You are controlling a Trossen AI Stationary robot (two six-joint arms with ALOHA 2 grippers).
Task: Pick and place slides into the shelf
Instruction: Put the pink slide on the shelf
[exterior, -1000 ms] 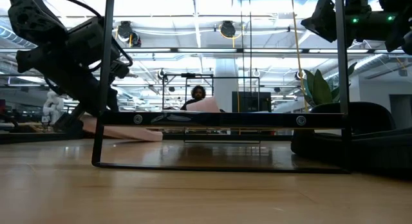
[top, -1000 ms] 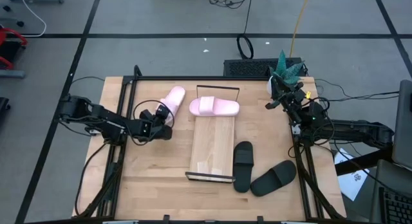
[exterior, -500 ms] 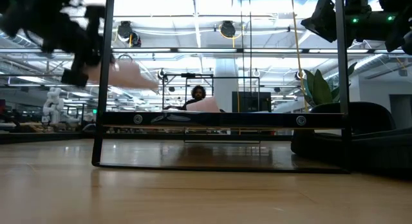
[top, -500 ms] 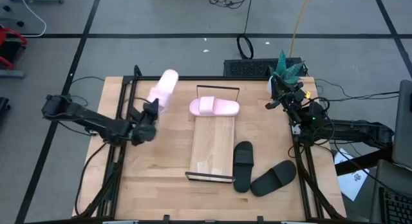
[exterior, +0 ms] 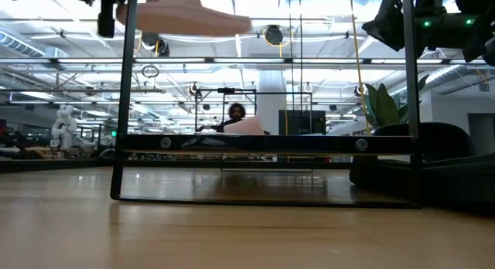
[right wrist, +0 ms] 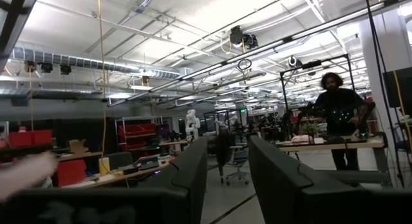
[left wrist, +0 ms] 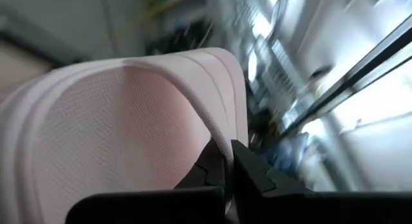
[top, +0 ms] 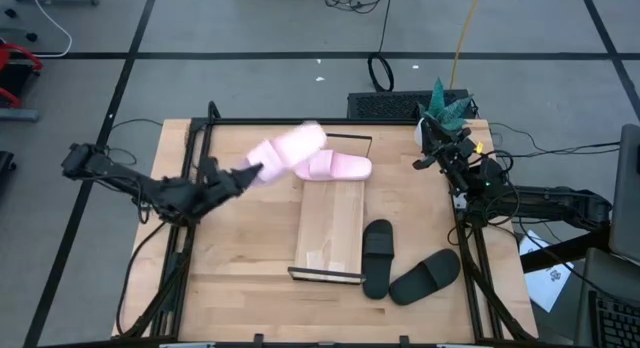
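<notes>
My left gripper (top: 247,174) is shut on a light pink slide (top: 285,150), held high above the table just left of the shelf's far end; it shows at the top of the low view (exterior: 186,14). The second pink slide (top: 338,167) lies across the far end of the light wood shelf (top: 330,233). Two black slides (top: 377,256) (top: 425,276) lie soles down on the table, right of the shelf's near end. My right gripper (right wrist: 225,179) is open and empty, raised at the table's far right (top: 430,148). My left gripper pinches the pink slide's strap at its edge between its two fingers. The fingers come from the table's left, roughly along the slide. The slide is lifted clear and sticks out beyond the fingers toward the shelf, about level.
Black wire frames (top: 326,276) stand at both ends of the shelf. A black metal frame (top: 195,188) runs along the table's left and right sides. A green plant (top: 447,106) stands at the far right corner. A person (exterior: 237,114) shows in the room behind.
My left gripper has lifted the pink slide off the table and carried it up and toward the shelf. The slide has turned from pointing at the far edge to pointing right, over the shelf's far end. It has risen to the top of the low view.
</notes>
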